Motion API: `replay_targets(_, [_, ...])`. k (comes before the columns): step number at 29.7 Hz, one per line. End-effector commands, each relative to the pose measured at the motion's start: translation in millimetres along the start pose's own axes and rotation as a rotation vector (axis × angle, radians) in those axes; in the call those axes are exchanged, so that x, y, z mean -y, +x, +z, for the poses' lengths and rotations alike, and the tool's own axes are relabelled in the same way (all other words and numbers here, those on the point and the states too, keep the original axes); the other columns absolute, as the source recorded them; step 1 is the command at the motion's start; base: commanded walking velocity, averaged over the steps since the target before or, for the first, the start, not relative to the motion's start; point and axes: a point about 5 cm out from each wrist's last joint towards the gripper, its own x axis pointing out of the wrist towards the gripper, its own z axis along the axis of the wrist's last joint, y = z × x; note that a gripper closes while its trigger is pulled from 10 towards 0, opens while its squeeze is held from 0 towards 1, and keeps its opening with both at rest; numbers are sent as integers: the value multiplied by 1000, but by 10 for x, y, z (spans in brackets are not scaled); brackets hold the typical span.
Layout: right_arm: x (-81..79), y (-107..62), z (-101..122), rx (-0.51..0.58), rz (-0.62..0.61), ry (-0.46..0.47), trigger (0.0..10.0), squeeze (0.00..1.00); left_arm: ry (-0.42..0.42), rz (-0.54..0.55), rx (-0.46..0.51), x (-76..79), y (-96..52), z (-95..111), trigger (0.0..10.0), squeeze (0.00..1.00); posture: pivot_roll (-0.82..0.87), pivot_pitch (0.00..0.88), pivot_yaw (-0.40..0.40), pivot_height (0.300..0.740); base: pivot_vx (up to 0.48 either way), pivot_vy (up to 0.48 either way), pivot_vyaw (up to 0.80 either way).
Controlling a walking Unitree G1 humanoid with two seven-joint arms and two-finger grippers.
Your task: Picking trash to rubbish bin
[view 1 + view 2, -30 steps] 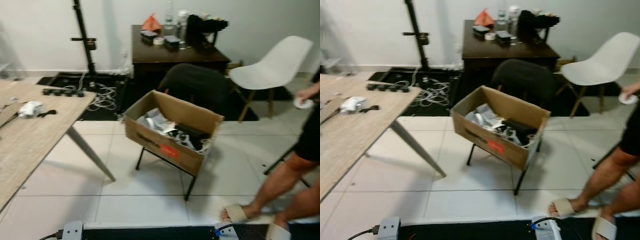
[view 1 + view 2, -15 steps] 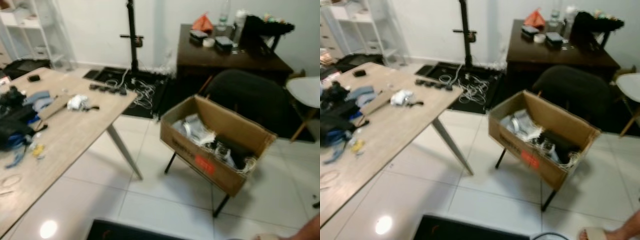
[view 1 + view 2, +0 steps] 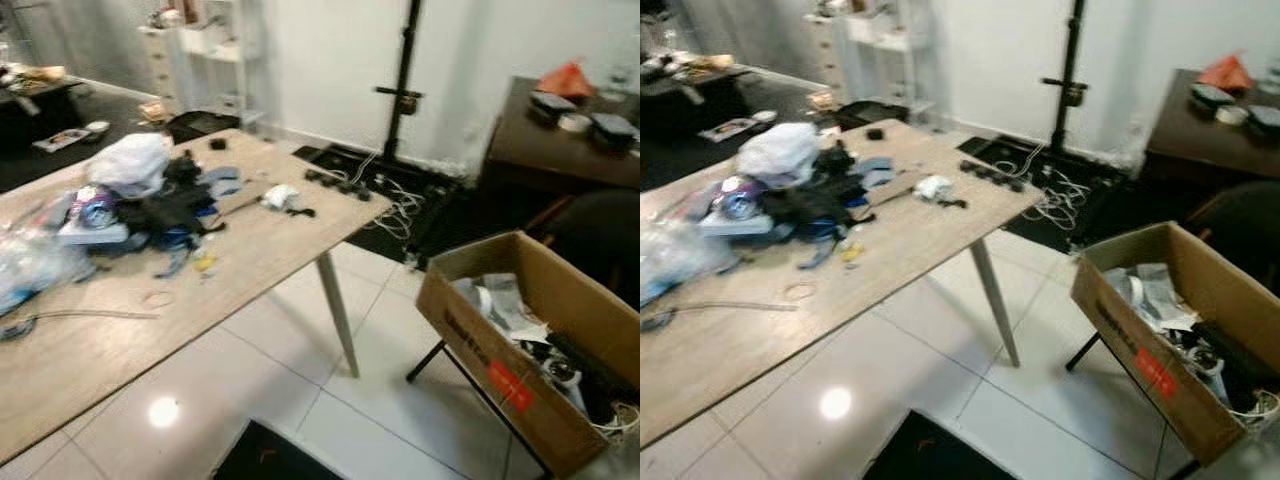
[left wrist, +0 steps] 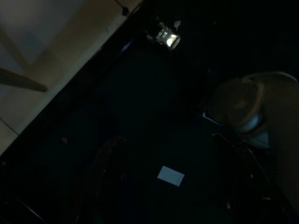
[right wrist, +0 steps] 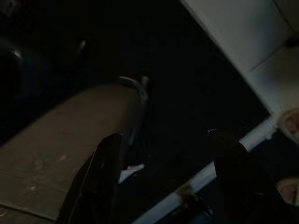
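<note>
You can see the trash (image 3: 150,205) piled on the wooden table (image 3: 250,270), with the cardboard box (image 3: 500,370) well apart on a stand. Your right gripper (image 5: 163,172) hangs with fingers spread wide; your left gripper (image 4: 173,186), very dark, looks spread too.

A light wooden table (image 3: 260,260) stands on a white tiled floor (image 3: 290,370). On it lie a white bag (image 3: 128,160), a dark heap (image 3: 175,208), a crumpled white scrap (image 3: 281,196), a black power strip (image 3: 338,183) at the far edge, clear plastic (image 3: 30,265) and a thin cable (image 3: 80,315). A cardboard box (image 3: 520,350) of clutter sits on a black stand beside the table.
</note>
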Motion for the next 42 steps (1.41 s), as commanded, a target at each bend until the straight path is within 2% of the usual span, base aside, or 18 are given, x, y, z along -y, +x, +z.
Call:
replay_targets(1, [-30, -5, -96, -40, 9, 1, 10000, 0, 10, 8, -13, -46, -14, -28, 10000, 0, -56, 135, 1, 740, 0, 0, 719])
replay_targets(7, [-84, 27, 67, -24, 10, -5, 10000, 0, 18, -4, -17, -9, -9, -42, 10000, 0, -57, 134, 3, 740, 0, 0, 716])
replay_targets(12, [-219, 63, 260, 4, 19, -8, 10000, 0, 31, -29, -22, 142, 23, -49, 10000, 0, -56, 135, 4, 740, 0, 0, 719])
replay_targets(17, [-272, 73, 319, 14, 25, -7, 10000, 0, 35, -37, -21, 200, 36, -37, 10000, 0, -56, 136, 4, 740, 0, 0, 719])
replay_targets(21, [-205, 62, 260, 9, 3, -16, 10000, 0, 37, -49, -11, 274, 55, 4, 10000, 0, -55, 136, 4, 740, 0, 0, 698])
replay_targets(25, [-202, 63, 271, 12, -9, -7, 10000, 0, 40, -66, 2, 305, 65, 53, 10000, 0, -55, 136, 4, 740, 0, 0, 0])
replay_targets(28, [-199, 62, 265, 12, -7, -7, 10000, 0, 25, -73, 19, 288, 70, 114, 10000, 0, -55, 135, 3, 740, 0, -465, 0])
replay_targets(37, [-195, 61, 249, 12, -5, -6, 10000, 0, 10, -72, 21, 187, 49, 108, 10000, 0, -58, 137, 6, 740, 0, -436, 0])
replay_targets(42, [-190, 59, 236, 6, -3, -10, 10000, 0, -15, -59, 39, 108, 34, 122, 10000, 0, -56, 139, 2, 740, 0, 0, 0])
